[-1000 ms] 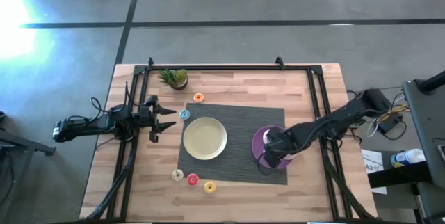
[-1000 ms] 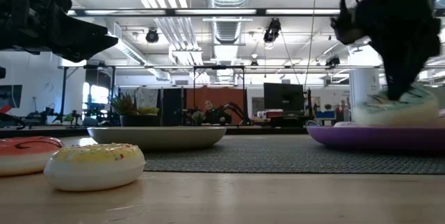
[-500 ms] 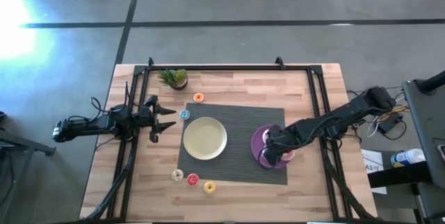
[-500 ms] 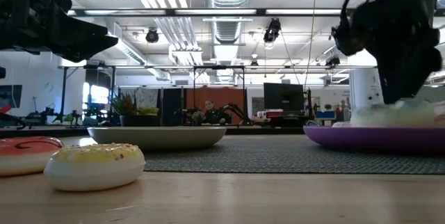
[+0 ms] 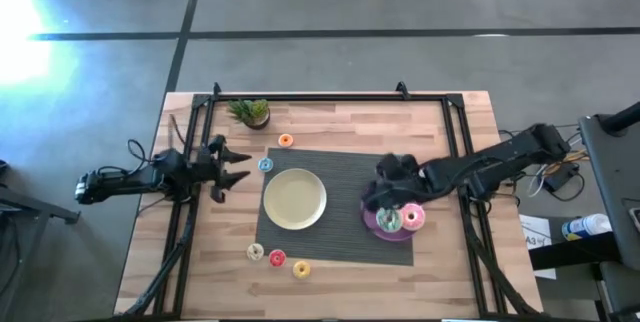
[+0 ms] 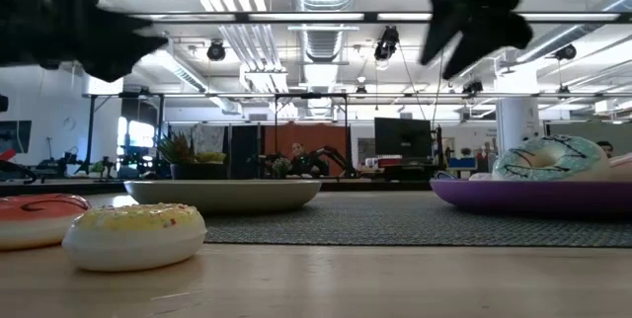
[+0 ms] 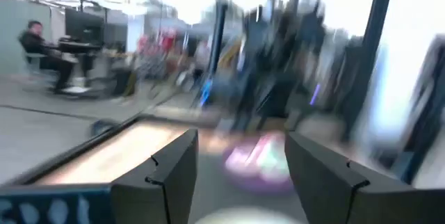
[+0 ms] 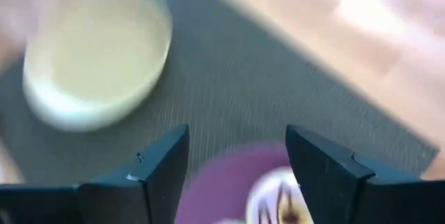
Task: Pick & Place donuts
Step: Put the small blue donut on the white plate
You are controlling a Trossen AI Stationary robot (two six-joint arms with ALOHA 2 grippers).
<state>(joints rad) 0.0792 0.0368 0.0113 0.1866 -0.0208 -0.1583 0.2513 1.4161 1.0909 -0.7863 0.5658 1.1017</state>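
Note:
A purple plate [image 5: 378, 227] on the dark mat holds a green donut [image 5: 390, 220] and a pink donut [image 5: 412, 217]; the green donut [image 6: 548, 157] rests tilted on the plate [image 6: 513, 196]. My right gripper [image 5: 375, 200] hangs open above the plate's far left rim, touching nothing; its own view [image 8: 236, 165] looks down on the plate [image 8: 222, 189]. My left gripper [image 5: 238, 168] stands open at the table's left, above the wood. Mini donuts lie on the wood: orange [image 5: 286, 141], blue [image 5: 265, 164], cream [image 5: 255, 252], red [image 5: 277, 258], yellow [image 5: 301, 269].
A yellow plate [image 5: 295, 199] sits on the left half of the dark mat [image 5: 340, 167]. A small potted plant [image 5: 250, 112] stands at the far left. A dark frame [image 5: 455, 142] runs along the table's edges. A person sits in the room behind.
My right gripper has opened and let go of the green donut, which now lies on the purple plate. It has then risen clear and drawn toward the far left of the plate. My left gripper has shifted slightly.

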